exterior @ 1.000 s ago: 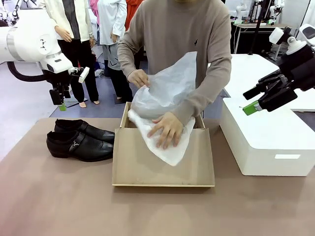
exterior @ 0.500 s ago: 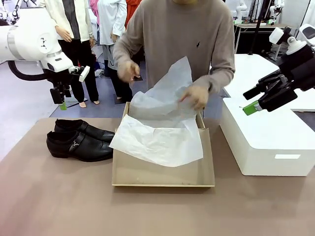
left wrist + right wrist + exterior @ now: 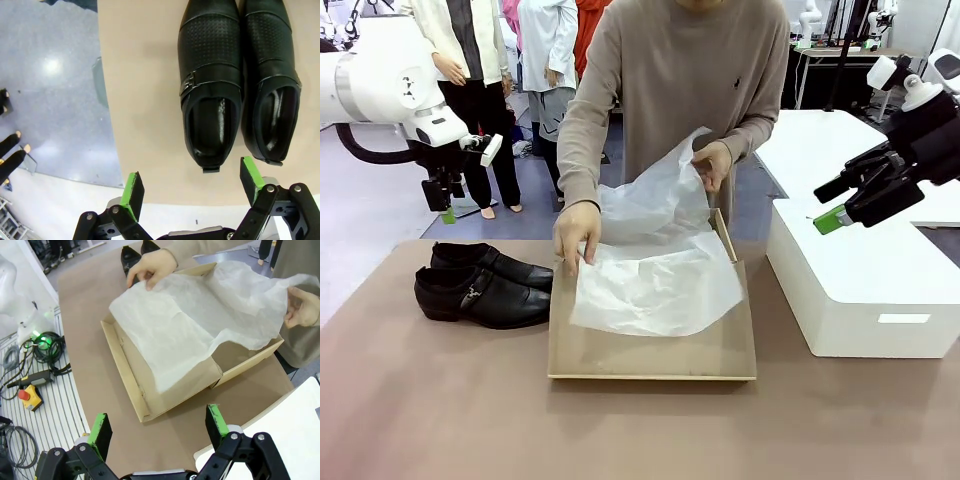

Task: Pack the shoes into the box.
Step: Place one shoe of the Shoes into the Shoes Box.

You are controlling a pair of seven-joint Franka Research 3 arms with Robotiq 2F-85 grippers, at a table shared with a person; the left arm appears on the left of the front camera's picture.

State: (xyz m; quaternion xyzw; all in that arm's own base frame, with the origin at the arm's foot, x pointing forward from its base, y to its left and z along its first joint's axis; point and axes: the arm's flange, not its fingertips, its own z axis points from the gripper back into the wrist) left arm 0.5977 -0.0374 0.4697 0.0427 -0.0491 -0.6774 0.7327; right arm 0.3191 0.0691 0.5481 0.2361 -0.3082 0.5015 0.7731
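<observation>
glossy black leather dress shoes (image 3: 485, 295) sit paired on the desk (image 3: 420, 400), just left of the open brown cardboard box (image 3: 650, 352). left end effector (image 3: 191, 182) and right end effector (image 3: 157, 427) hang released. i judge the leather stiff and slick, so i'd pinch the heel collar.

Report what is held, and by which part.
The left gripper and right gripper are open, holding nothing. The person holds the tissue paper by its edges: one hand at the side by the shoes, the other hand at the raised far edge.
</observation>
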